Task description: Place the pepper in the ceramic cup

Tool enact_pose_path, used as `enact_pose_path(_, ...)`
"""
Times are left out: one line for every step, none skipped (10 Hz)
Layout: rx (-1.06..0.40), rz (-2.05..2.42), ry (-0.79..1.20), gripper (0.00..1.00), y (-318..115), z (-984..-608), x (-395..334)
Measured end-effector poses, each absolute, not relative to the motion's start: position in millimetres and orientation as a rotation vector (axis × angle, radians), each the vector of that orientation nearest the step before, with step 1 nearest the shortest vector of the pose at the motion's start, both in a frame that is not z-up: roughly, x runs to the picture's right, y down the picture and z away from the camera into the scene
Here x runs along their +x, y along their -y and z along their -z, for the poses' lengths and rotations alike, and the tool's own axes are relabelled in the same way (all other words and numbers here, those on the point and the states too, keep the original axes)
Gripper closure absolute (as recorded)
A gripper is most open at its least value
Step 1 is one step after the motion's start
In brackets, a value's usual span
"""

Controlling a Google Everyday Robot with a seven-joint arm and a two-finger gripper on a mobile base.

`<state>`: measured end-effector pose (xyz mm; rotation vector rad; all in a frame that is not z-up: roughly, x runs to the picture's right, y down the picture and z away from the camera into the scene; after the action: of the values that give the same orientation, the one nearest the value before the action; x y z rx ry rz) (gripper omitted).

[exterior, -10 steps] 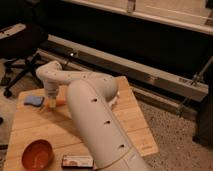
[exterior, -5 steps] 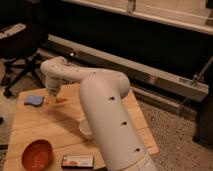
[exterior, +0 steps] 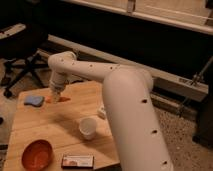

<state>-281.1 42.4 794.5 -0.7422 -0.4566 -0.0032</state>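
Tool (exterior: 55, 95) over the pepper (exterior: 61, 99) at the table's (exterior: 30, 125) back-left; ceramic cup (exterior: 88, 127) nearer, right.

A light wooden worktop (exterior: 35, 125) carries a scatter of small items. At its far left edge lies a blue object (exterior: 34, 101); just beside it, the orange pepper (exterior: 61, 99) rests on the wood, with the robot's pincer (exterior: 55, 95) raised above the pepper's left end. The white ceramic cup (exterior: 88, 127) stands upright near the middle. An orange bowl (exterior: 37, 154) sits at the near left corner, and a flat dark packet (exterior: 77, 161) lies along the near edge.
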Motion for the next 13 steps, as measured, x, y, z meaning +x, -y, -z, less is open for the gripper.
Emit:
enact_pose_path(-0.747, -0.01, 0.452, 0.66, -44, -789, -270)
enact_pose_path(-0.751, -0.023, 0.451, 0.66, -46, -784, -261)
enact_pose_path(-0.753, -0.041, 0.45, 0.66, -47, -778, -249)
enact_pose_path(-0.754, -0.057, 0.453, 0.66, -50, -772, -239)
enact_pose_path(-0.758, -0.072, 0.457, 0.66, -54, -766, -231)
enact_pose_path(-0.762, -0.083, 0.459, 0.66, -58, -762, -224)
enact_pose_path(-0.771, -0.097, 0.461, 0.66, -66, -757, -214)
enact_pose_path(-0.781, -0.11, 0.464, 0.66, -73, -752, -207)
enact_pose_path(-0.788, -0.121, 0.467, 0.66, -80, -747, -200)
enact_pose_path(-0.795, -0.136, 0.47, 0.66, -87, -742, -191)
enact_pose_path(-0.799, -0.147, 0.473, 0.66, -92, -737, -185)
enact_pose_path(-0.801, -0.157, 0.478, 0.66, -96, -731, -180)
enact_pose_path(-0.804, -0.161, 0.481, 0.66, -100, -727, -178)
